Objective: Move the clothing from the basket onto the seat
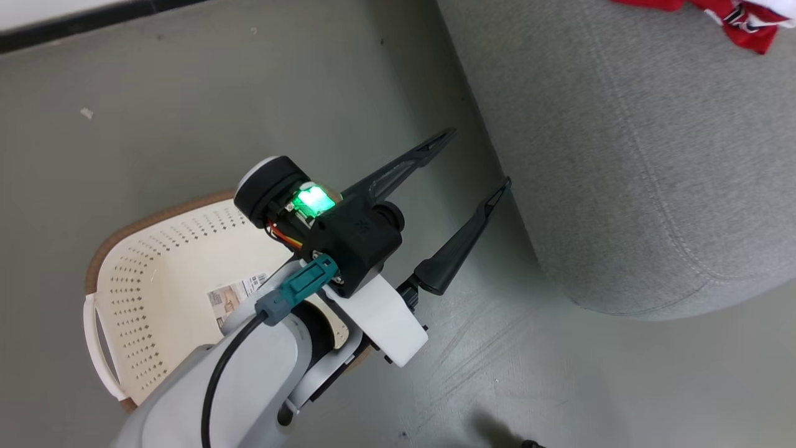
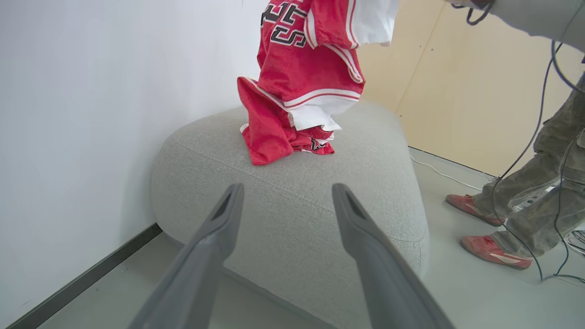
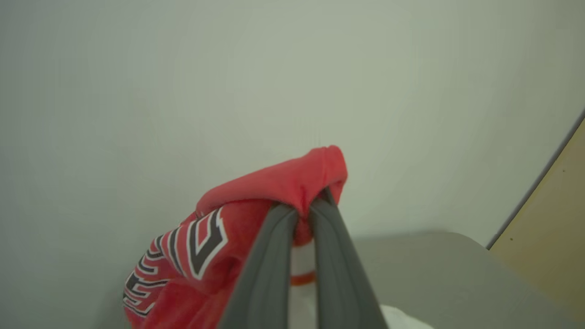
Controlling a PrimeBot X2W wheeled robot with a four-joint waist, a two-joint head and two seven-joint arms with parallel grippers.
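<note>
Main risk: the jersey (image 2: 311, 68) is released from too high over the seat (image 2: 374, 173) and drops as a bunched heap, or its fold stays snagged between the fingers when the right hand (image 3: 310, 201) is opened and gets dragged back off the seat. A second risk is judged from the plain red garment (image 2: 267, 132): it is seen crumpled on the seat top with one corner drawn up against the hanging jersey, so any further lift could pull it along and off the seat; whether the two pieces are tangled cannot be told. A person (image 2: 525, 214) is standing on the floor just beside the seat, with a cable (image 2: 521, 160) trailing there, so a wide swing of either arm could cause a hit or a snag. The right hand is clamped tight on a red fold of the jersey, which is held above the seat, lettering hanging below the fingers and the lower end touching the seat top. The left hand (image 1: 479, 157) is spread fully wide and nothing is held; it is hung over the floor just beside the seat's rounded front edge, well apart from the clothing. The basket (image 1: 155, 274) is left on the floor beside the seat; no clothing is seen in it, though part is hidden by the arm.
</note>
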